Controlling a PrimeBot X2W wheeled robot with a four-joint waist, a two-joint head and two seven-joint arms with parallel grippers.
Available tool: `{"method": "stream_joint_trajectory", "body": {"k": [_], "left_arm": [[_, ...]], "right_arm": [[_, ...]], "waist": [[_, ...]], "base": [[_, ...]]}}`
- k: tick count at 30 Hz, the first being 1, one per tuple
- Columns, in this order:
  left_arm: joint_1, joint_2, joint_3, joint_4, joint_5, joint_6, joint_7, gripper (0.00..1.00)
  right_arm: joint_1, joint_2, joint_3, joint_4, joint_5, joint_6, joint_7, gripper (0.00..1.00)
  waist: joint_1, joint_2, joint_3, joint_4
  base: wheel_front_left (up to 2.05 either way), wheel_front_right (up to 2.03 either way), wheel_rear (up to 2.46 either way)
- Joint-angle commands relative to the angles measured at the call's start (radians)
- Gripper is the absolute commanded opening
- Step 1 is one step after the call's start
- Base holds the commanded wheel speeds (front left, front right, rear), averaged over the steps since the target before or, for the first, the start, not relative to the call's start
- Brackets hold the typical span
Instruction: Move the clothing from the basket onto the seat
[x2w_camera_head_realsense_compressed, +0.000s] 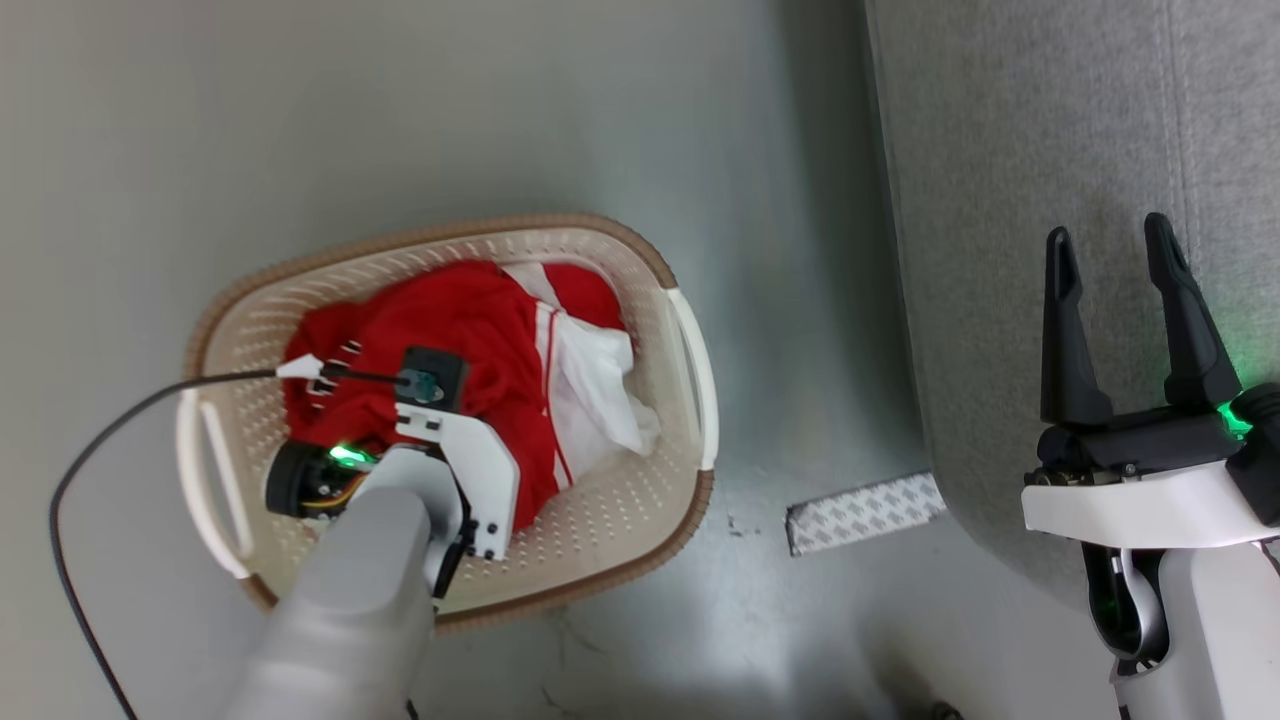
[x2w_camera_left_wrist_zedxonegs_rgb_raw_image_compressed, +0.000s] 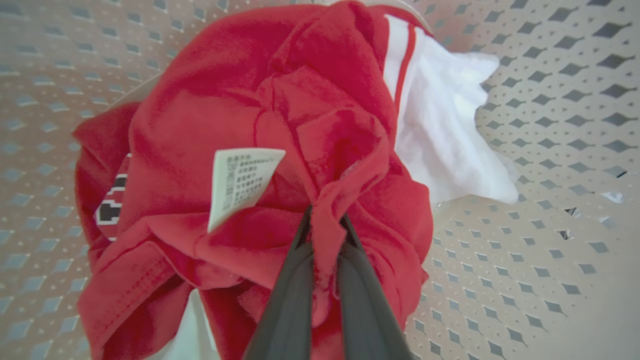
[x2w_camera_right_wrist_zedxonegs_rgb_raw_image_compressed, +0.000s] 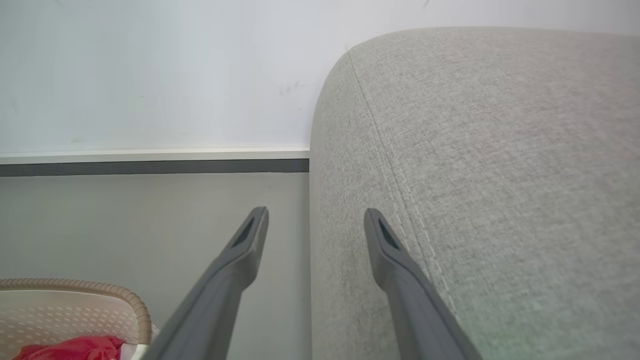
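Presently: the bright red soft fabric garment (x2w_camera_left_wrist_zedxonegs_rgb_raw_image_compressed: 235, 100) with white stripe panels lies bunched in a heap inside the cream-white perforated plastic basket (x2w_camera_head_realsense_compressed: 620, 500) with brown rim band and white side handles; none of it is out yet. A small white printed label tag (x2w_camera_left_wrist_zedxonegs_rgb_raw_image_compressed: 245, 182) stands up from the folds, and a white panel (x2w_camera_left_wrist_zedxonegs_rgb_raw_image_compressed: 445, 140) spills toward one wall. Left gripper (x2w_camera_left_wrist_zedxonegs_rgb_raw_image_compressed: 325, 220) reaches down into the basket, its two dark fingers drawn close together with a ridge of red cloth pinched between them near the middle of the heap. Judgement: light, limp, not fragile, not slippery. It will drape and trail below the pinch, so the lift should go high enough for the hanging part to pass the rim. A thick gathered fold, as taken, seems a better hold than the tag or a thin hem, which could slip out. Basket stands on the smooth grey floor (x2w_camera_head_realsense_compressed: 780, 300); a black cable (x2w_camera_head_realsense_compressed: 90, 450) runs over its rim to the left wrist. A strip of patterned white tape (x2w_camera_head_realsense_compressed: 865, 512) lies between the basket and the large light grey upholstered seat (x2w_camera_head_realsense_compressed: 1000, 150) with stitched seams, which is near the basket but apart from it. Right gripper (x2w_camera_head_realsense_compressed: 1108, 235) hovers over the seat's edge, fingers spread wide, holding nothing.
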Motion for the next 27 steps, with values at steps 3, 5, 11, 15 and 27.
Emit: {"method": "stream_joint_trajectory", "body": {"k": [3,5,11,15,27], "left_arm": [[0.022,-0.004,-0.015,0.009,-0.025,-0.012,-0.033,0.0],[0.033,-0.006,-0.024,0.002,-0.035,-0.016,-0.059,0.0],[0.11,-0.008,-0.071,-0.081,-0.137,-0.02,-0.125,0.0],[0.163,-0.008,-0.112,-0.15,-0.208,0.004,-0.158,0.0],[0.273,-0.007,-0.161,-0.285,-0.267,0.057,-0.246,0.0]], "right_arm": [[0.02,0.003,-0.005,0.019,-0.018,0.007,0.001,1.0],[0.032,0.002,-0.011,0.024,-0.025,0.006,0.001,1.0],[0.098,0.002,-0.038,0.054,-0.041,0.006,0.001,1.0],[0.147,-0.002,-0.055,0.072,-0.047,0.006,0.001,1.0],[0.25,-0.006,-0.066,0.101,-0.063,0.006,0.001,1.0]], "waist": [[-0.0001,0.0,-0.062,0.033],[-0.0001,0.0,-0.097,0.048],[-0.0001,0.0,-0.232,0.101],[-0.0001,0.0,-0.327,0.133],[-0.0001,0.0,-0.55,0.186]], "base": [[0.0,0.0,0.0],[0.0,0.0,0.0],[0.0,0.0,0.0],[0.0,0.0,0.0],[0.0,0.0,0.0]]}}
